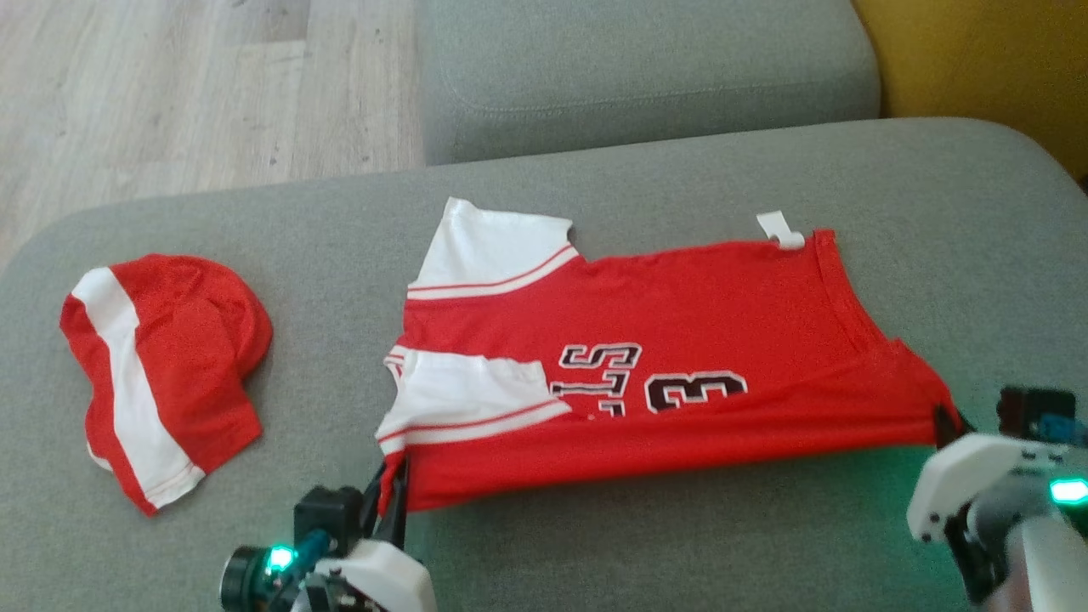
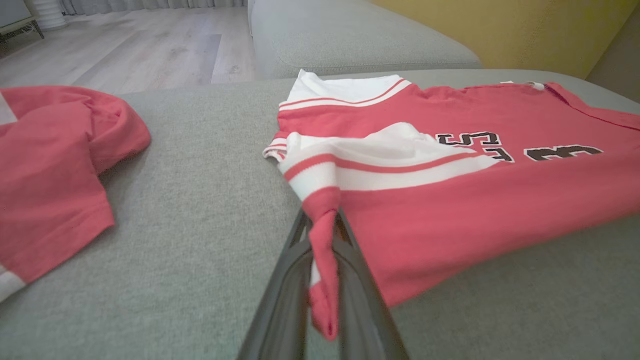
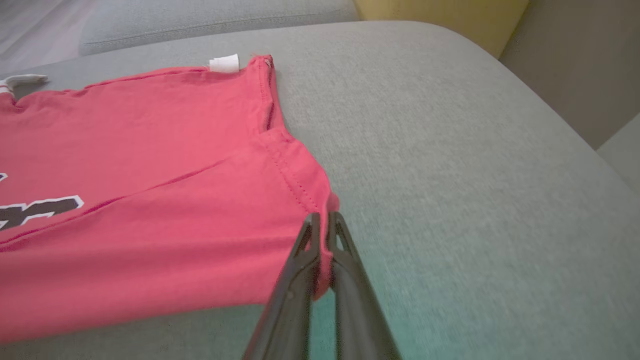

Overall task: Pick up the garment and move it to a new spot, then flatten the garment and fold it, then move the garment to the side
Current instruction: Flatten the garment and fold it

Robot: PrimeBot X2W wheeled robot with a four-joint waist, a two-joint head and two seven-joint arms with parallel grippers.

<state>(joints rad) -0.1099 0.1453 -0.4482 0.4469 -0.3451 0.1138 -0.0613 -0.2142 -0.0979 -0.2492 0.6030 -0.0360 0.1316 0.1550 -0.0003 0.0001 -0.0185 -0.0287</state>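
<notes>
place: home living room | cues: grey sofa (image 1: 646, 76), wood-look floor (image 1: 170, 93), curtains (image 2: 150, 5)

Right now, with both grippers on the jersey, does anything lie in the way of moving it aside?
To the left, a second red-and-white garment lies on the cushion. To the right, nothing visible lies beside the jersey.

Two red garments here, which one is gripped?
The numbered jersey: left tool and right tool pinch its near corners; the crumpled red-white one lies free.

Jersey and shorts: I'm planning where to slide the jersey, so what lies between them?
Only bare grey cushion lies between the shorts and the jersey. Both the head view and the left wrist view show this.
</notes>
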